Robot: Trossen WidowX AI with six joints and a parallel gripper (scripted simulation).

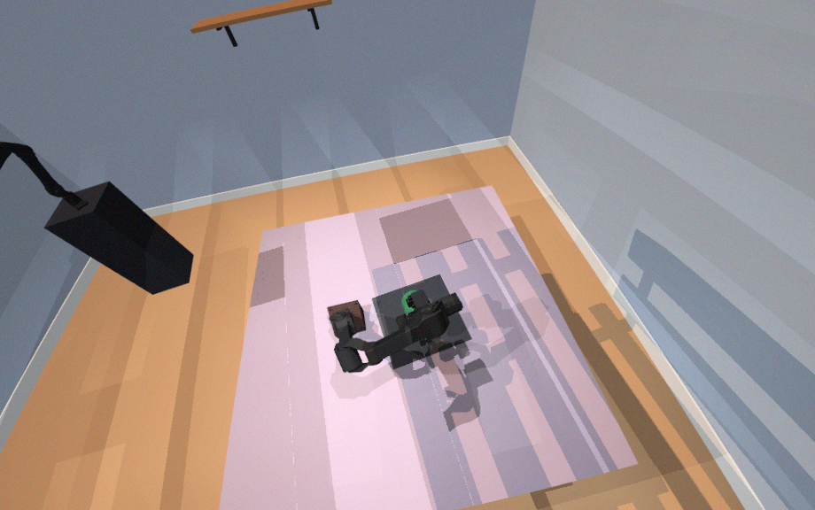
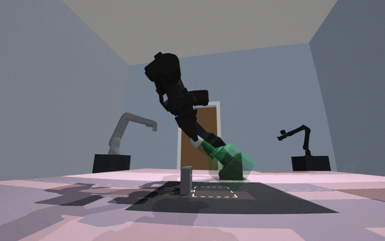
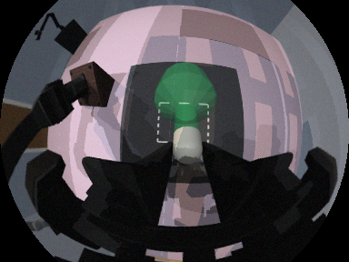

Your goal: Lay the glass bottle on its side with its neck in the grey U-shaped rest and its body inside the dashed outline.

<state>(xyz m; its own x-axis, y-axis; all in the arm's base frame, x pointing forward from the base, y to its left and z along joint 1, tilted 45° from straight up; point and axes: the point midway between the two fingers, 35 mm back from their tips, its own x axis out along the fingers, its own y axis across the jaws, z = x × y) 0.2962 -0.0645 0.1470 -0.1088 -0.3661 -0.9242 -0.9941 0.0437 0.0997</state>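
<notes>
The green glass bottle [image 1: 405,303] [image 2: 234,158] [image 3: 184,88] is tilted, its pale-capped neck up toward the left and its body lower at the right in the exterior view. My gripper [image 2: 195,139] [image 3: 187,146] is shut on the bottle's neck at the pale cap. The body's lower edge hangs near the mat; whether it touches cannot be told. The grey U-shaped rest [image 2: 186,180] stands upright left of the dashed outline [image 2: 214,196] [image 3: 158,124], below and left of the neck. In the wrist view the rest is hidden. In the top view the arm hides most of the bottle, the rest and the outline.
A dark square mat [image 1: 384,312] [image 2: 272,203] [image 3: 229,114] lies under the work. The arm's brown base block [image 1: 354,315] [image 3: 93,84] stands beside it and shows green through the bottle in the exterior view. Other arms on black pedestals [image 2: 111,163] [image 2: 311,163] stand in the background.
</notes>
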